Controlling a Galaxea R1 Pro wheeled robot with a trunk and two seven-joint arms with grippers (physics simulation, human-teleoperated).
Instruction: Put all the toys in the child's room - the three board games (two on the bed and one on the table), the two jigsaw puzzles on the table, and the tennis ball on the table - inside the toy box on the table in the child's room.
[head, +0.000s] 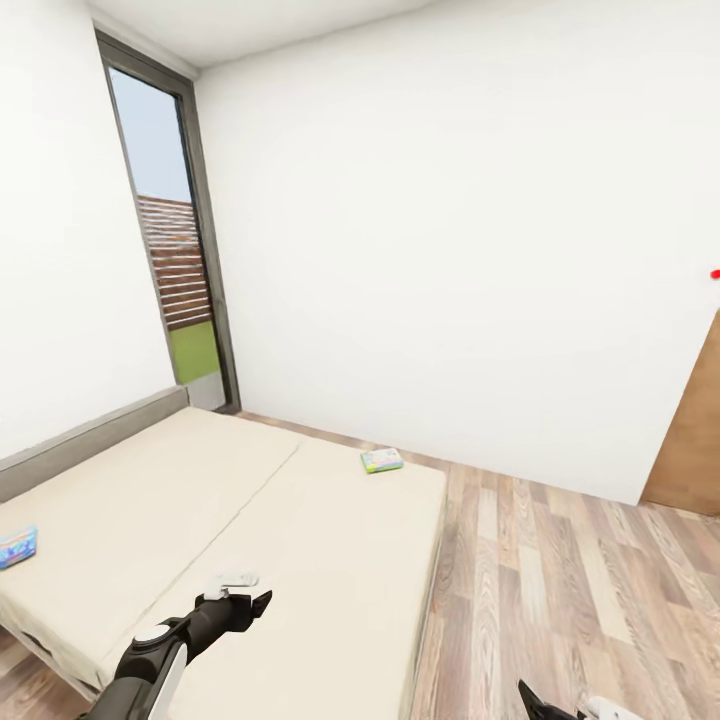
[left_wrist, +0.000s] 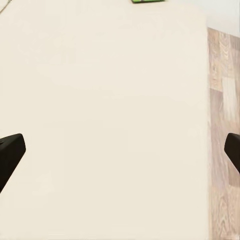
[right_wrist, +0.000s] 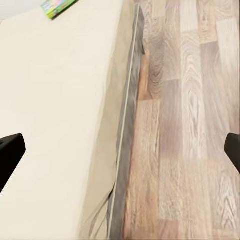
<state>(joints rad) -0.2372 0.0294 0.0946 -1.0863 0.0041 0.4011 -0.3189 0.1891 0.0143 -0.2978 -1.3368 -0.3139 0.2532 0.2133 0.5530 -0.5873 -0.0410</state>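
The wide low bed with a plain beige mattress and dark grey frame (head: 250, 520) fills the near left of the room. A thin green-edged board game box (head: 382, 460) lies flat near its far corner, close to the white wall. A blue-purple game box (head: 17, 547) lies near the headboard side. The left hand (head: 240, 592) hovers over the mattress, fingers spread apart and empty. The right hand (right_wrist: 120, 150), likewise spread wide, hangs above the bed's edge and the wood-plank floor (head: 560, 590).
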